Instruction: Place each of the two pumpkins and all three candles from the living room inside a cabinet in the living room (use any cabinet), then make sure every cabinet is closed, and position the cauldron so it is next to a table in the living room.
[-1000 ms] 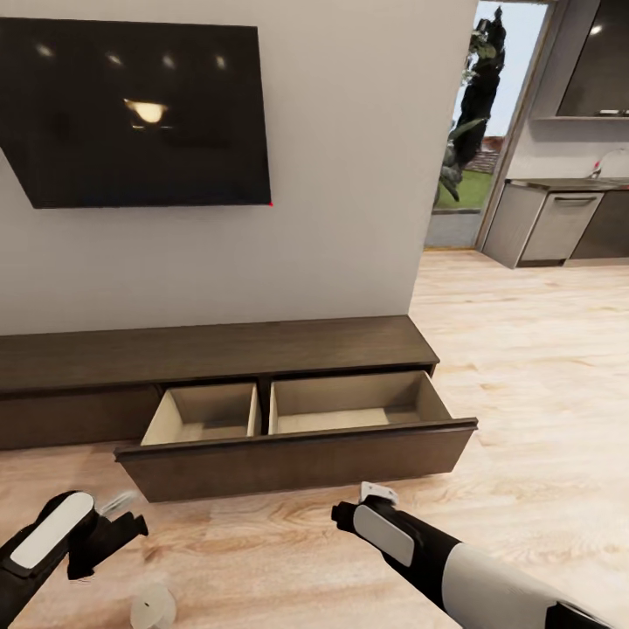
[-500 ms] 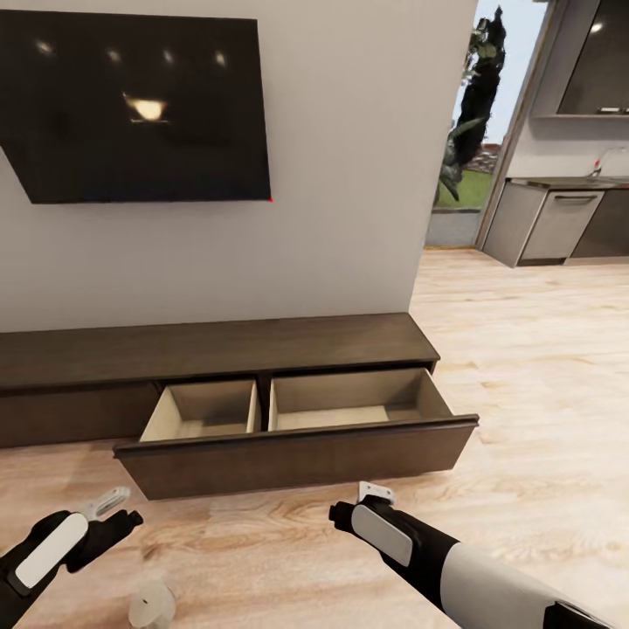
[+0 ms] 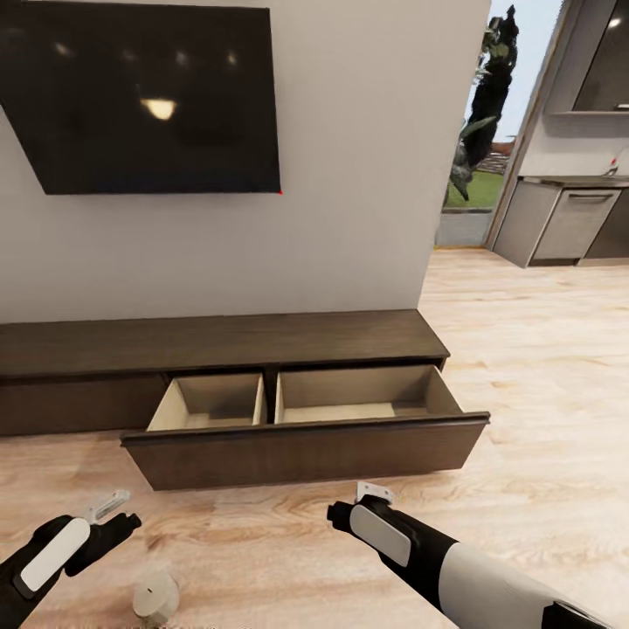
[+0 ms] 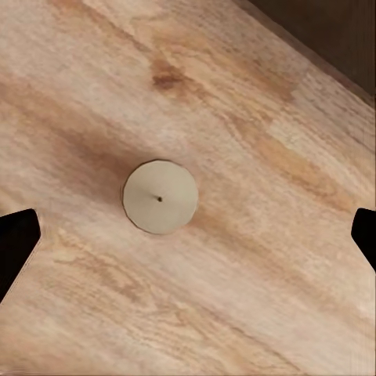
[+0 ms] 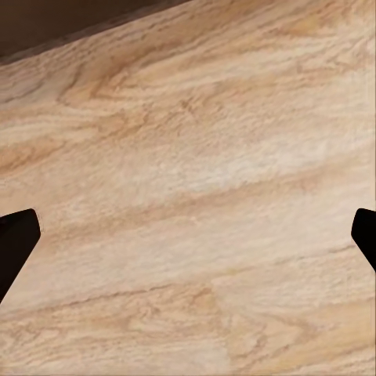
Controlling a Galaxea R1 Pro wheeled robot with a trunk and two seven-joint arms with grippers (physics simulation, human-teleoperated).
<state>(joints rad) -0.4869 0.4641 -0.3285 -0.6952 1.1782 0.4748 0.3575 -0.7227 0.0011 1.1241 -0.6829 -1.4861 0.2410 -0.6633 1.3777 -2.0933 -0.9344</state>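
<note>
Candle: one candle (image 3: pixel 155 598) stands upright on the wooden floor (image 3: pixel 542 419), flat top and dark wick dot facing up; in the left wrist view the candle (image 4: pixel 160 197) appears as a pale disc on bare planks.
Long axis: vertical, the cylinder stands on its base, so the round side wall is what a gripper can take.
Bearing from left gripper: the candle lies directly beneath the left gripper (image 3: pixel 109 515), near the midline between its two dark fingertips and apart from both; the coming move looks like a straight descent.
Nearer arm: the left; the right gripper (image 3: pixel 362 502) hangs over bare floor well to the candle's right.
Left gripper state: spread wide, empty, the fingertips at opposite edges of its wrist view.
Right gripper state: likewise spread wide, nothing between the fingertips, floor boards below.
Cabinet: the long dark-brown cabinet (image 3: pixel 218 341) runs along the wall just ahead of both arms; its drawer (image 3: pixel 306 450) is pulled out, two pale compartments open to the top, no contents visible.
Route judged: lift the candle, carry it forward over the drawer front.
Surroundings: dark wall screen (image 3: pixel 148 96) above the cabinet; grey kitchen units (image 3: pixel 572 223) far right.
Writing, brands, labels: none legible anywhere.
</note>
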